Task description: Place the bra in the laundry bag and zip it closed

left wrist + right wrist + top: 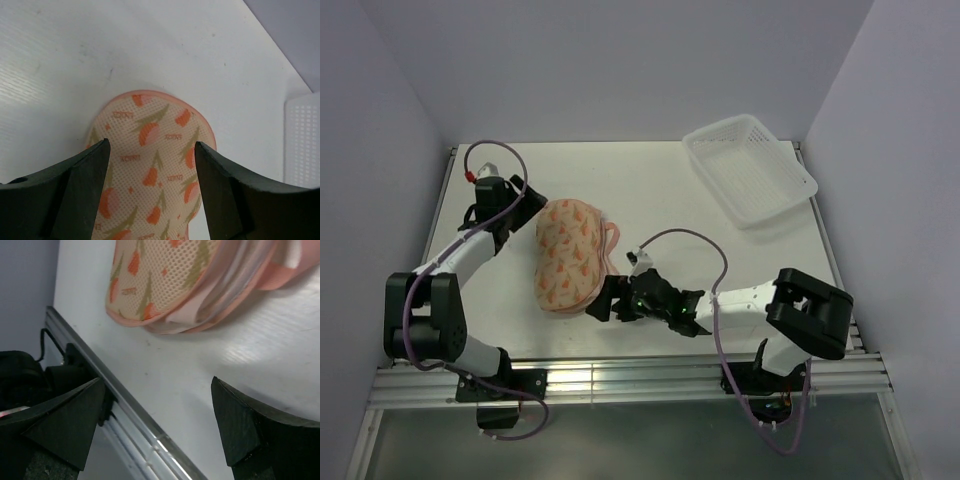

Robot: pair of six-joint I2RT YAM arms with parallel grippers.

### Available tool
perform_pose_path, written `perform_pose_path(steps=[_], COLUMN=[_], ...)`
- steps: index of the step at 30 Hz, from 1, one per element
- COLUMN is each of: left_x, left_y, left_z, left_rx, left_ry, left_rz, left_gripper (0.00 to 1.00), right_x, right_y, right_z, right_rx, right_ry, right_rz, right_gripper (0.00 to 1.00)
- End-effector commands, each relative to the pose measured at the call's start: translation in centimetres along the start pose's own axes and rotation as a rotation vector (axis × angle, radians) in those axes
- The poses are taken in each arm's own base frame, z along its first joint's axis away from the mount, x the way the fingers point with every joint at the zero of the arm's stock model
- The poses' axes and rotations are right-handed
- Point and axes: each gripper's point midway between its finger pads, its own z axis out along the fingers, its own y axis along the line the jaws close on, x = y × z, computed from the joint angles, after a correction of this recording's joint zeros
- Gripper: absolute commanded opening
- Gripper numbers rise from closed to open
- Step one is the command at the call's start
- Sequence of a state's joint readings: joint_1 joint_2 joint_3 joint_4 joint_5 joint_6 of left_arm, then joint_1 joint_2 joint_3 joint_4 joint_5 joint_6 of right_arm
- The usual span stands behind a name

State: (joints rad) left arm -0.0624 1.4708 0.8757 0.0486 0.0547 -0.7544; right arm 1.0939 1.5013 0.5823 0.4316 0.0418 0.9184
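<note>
- The left pincer (151, 147) fills the bottom of its wrist view. Its jaws are spread wide with nothing clamped, one dark finger on each side of a rounded lobe of the laundry bag (157, 150).
- The right pincer (156, 385) is just as wide apart and empty, over bare worktop (200, 365), with the bag's edge at its 12 o'clock.
- From above, the laundry bag (570, 255) lies flat, print side up. The left pincer (527, 205) is at its 10 o'clock and the right pincer (605, 300) just beside it at 5 o'clock.
- A peach-pink fold, seemingly the bra (282, 276), shows with whitish layers at the bag's gaping edge. I cannot tell how much of it sits inside.
- A white lattice basket (750, 170) stands well apart, at 2 o'clock from the bag.
</note>
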Motion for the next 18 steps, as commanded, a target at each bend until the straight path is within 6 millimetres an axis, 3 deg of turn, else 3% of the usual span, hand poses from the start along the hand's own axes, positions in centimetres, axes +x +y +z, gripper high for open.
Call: perform_pose_path(steps=[1,4,5,7,11,14,15,18], left_x=[-3.6,-2.2,-2.7,-1.2,-0.5,0.0,0.2,0.5], left_y=[-2.5,-2.8,-3.5,-2.6,-2.0,-1.0,-0.7,-0.2], left_z=[-1.1,-2.7,-4.0,-4.8,-7.1,-7.9,-8.0,-8.3], left_rx=[0.110,0.158,0.187,0.177,0.183,0.152,0.139,0.110], left_ry=[-0.104,-0.096,-0.121,-0.109,-0.141,-0.158,-0.158,-0.157], left_rz=[-0.039,-0.047,-0.043,-0.042,-0.039,-0.033,-0.028,-0.010], left_gripper=[0.75,0.75,0.75,0.75,0.75,0.74,0.74,0.74], right_x=[-2.3,-2.3,-2.2,-2.6,-2.3,-3.1,-3.4,-4.2], right_y=[4.3,4.3,3.5,3.2,1.6,1.1,1.0,0.0], right_z=[1.3,2.8,3.6,4.6,6.4,7.1,7.2,7.2], right_rx=[-0.117,-0.111,-0.080,-0.063,-0.019,-0.014,-0.012,0.007], right_ry=[-0.122,-0.136,-0.149,-0.161,-0.165,-0.191,-0.203,-0.226], right_rz=[0.154,0.216,0.228,0.266,0.329,0.351,0.354,0.355], right_gripper=[0.94,0.93,0.92,0.91,0.81,0.72,0.55,0.49])
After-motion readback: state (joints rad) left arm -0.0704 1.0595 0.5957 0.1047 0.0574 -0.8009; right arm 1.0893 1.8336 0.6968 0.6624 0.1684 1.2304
